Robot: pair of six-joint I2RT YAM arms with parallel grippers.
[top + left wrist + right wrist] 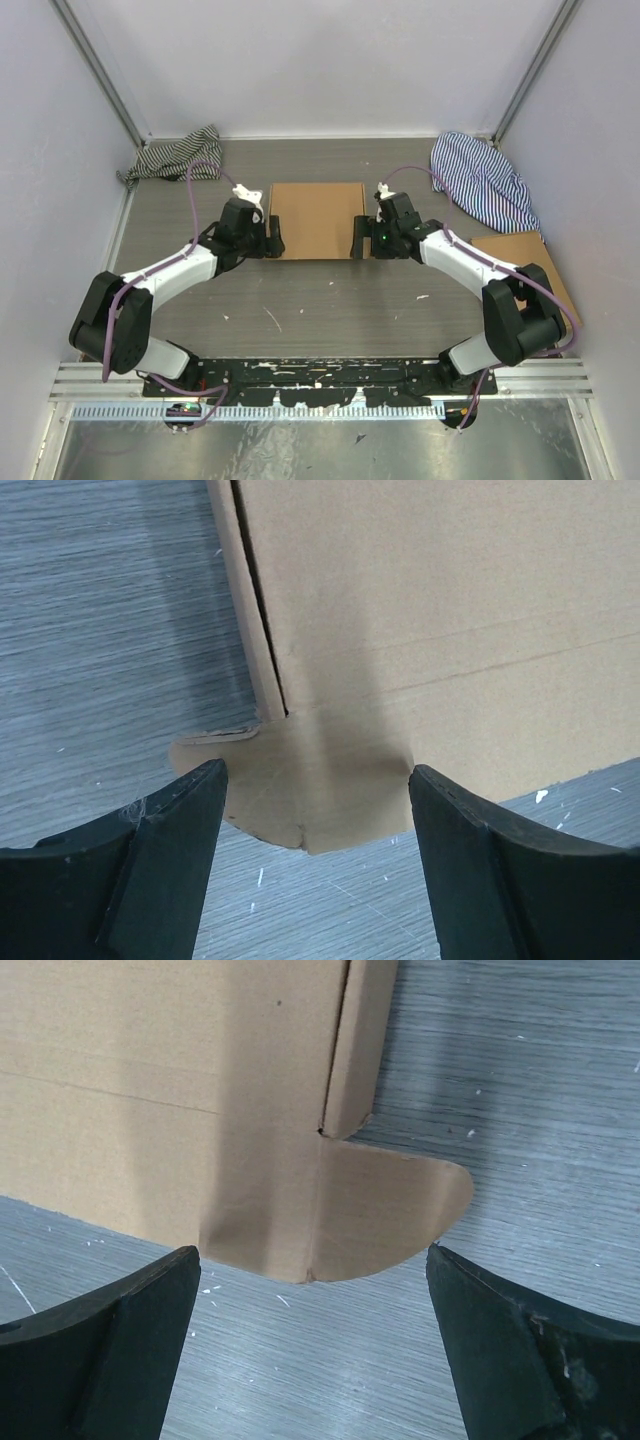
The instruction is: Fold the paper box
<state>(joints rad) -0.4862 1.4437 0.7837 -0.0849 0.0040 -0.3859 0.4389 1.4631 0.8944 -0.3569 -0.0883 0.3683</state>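
Left gripper [315,775] and right gripper [311,1253]: my jaws open, empty. Between each pair, a rounded tab of the plain brown corrugated cardboard box [318,220], which lies beyond. Hazard: uneven pinching could crumple tabs or skew it.

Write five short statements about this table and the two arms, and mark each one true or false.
1. The left gripper and the right gripper both stand open. True.
2. The left gripper clamps a striped cloth. False: it holds nothing and hangs open at the paper box's near left corner.
3. A rounded tab sticks out at the box's near left corner. True.
4. Both cloths lie on the box. False: the grey-striped cloth and the blue-striped cloth lie in the far corners, apart from it.
5. The flat cardboard rectangle lies left of the box. False: it lies to the box's right.
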